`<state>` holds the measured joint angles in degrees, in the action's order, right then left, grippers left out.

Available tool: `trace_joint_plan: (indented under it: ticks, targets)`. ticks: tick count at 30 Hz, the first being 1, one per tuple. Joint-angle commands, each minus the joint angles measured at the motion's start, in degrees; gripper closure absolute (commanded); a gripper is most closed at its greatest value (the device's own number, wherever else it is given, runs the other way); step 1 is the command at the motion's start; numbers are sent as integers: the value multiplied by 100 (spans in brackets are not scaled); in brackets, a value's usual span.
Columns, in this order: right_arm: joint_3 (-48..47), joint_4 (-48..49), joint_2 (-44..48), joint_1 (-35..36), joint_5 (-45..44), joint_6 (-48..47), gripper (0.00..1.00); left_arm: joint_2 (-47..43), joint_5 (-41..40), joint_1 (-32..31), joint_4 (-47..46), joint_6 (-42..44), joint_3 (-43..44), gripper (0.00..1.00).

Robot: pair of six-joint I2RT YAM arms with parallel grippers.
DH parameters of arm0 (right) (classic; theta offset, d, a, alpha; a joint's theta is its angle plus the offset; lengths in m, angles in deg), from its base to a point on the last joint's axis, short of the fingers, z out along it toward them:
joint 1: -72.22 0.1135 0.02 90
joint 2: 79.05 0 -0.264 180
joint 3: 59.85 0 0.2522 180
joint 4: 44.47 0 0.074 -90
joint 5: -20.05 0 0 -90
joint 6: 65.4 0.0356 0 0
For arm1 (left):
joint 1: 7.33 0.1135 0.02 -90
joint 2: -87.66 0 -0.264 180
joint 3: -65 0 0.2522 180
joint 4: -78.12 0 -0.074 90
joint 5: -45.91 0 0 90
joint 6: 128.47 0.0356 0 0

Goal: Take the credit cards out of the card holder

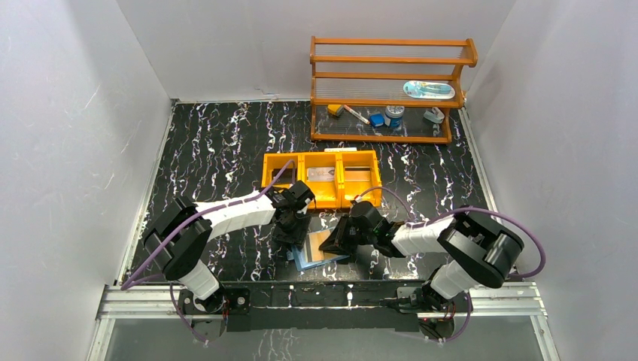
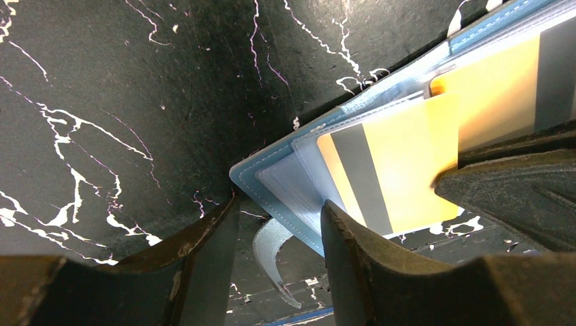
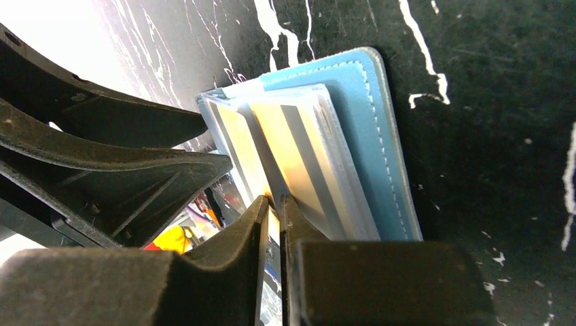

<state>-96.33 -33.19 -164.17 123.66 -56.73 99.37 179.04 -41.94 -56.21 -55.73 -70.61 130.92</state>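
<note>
The blue card holder (image 1: 310,259) lies open on the black marbled table between both arms. In the left wrist view its corner (image 2: 272,187) lies between my left gripper's (image 2: 280,204) spread fingers, the right finger over its edge. An orange card (image 2: 401,170) with a dark stripe sticks partly out of a clear sleeve. A second orange card (image 2: 496,88) sits in a sleeve behind it. My right gripper (image 3: 273,200) is shut on the edge of the orange card (image 3: 238,142). Other cards are hidden. From above, the left gripper (image 1: 290,239) and right gripper (image 1: 338,242) flank the holder.
An orange three-compartment tray (image 1: 321,179) stands just beyond the grippers. A wooden shelf rack (image 1: 387,86) with small items stands at the back right. White walls close in both sides. A metal rail (image 1: 323,297) runs along the near edge.
</note>
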Motion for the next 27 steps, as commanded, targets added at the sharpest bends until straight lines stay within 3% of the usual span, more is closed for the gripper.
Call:
trace_joint_plan:
  ticks: [1, 4, 22, 25, 27]
  targets:
    - [60, -367, 176, -11, -378, -188, 84, 32, -158, -36, 232, 40, -228, 55]
    - [141, -565, 461, -32, -540, -240, 91, 23, -157, -36, 220, 26, -250, 55]
    - [524, -979, 1141, -294, -642, -353, 91, -79, -199, -39, 238, 60, -160, 56]
    - [527, -917, 1178, -293, -583, -340, 90, -210, -268, -42, 271, -21, -129, 52]
    - [497, -784, 1019, -295, -425, -301, 90, -538, -348, -34, 439, -69, 203, 43]
